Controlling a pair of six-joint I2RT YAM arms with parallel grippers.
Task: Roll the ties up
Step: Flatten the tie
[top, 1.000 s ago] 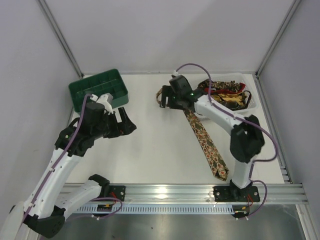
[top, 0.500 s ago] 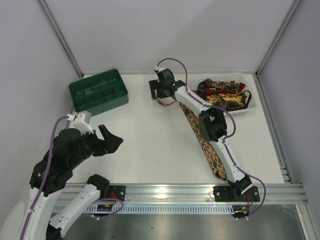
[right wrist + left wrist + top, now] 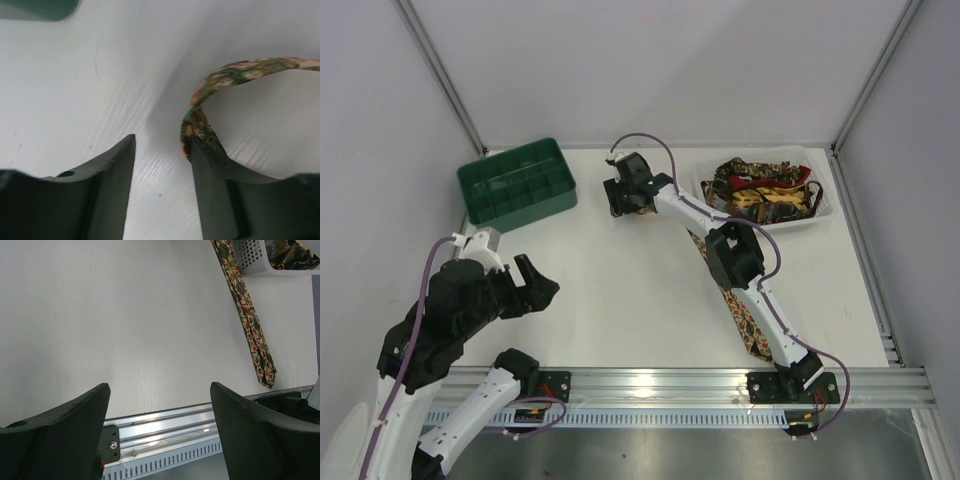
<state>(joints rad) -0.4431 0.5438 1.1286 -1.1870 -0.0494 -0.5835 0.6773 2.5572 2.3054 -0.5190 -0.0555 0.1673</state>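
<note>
One paisley tie (image 3: pixel 745 315) lies diagonally on the white table, its wide pointed end near the front rail. It also shows in the left wrist view (image 3: pixel 245 315). Its narrow end (image 3: pixel 235 72) arches up and rests against the tip of my right gripper's right finger (image 3: pixel 210 165). My right gripper (image 3: pixel 617 197) is stretched to the back of the table next to the green crate. Its jaws (image 3: pixel 161 140) stand apart with only bare table between them. My left gripper (image 3: pixel 535 285) is open and empty above the near left of the table, also seen from its wrist (image 3: pixel 160 387). More ties (image 3: pixel 765 190) are piled in the white tray.
A green compartmented crate (image 3: pixel 515 185) stands at the back left; its corner shows in the right wrist view (image 3: pixel 35 7). The white tray (image 3: pixel 825 205) stands at the back right, also in the left wrist view (image 3: pixel 250 260). An aluminium rail (image 3: pixel 670 380) runs along the near edge.
My right gripper has swung left along the back of the table. My left arm has drawn back toward the near left.
</note>
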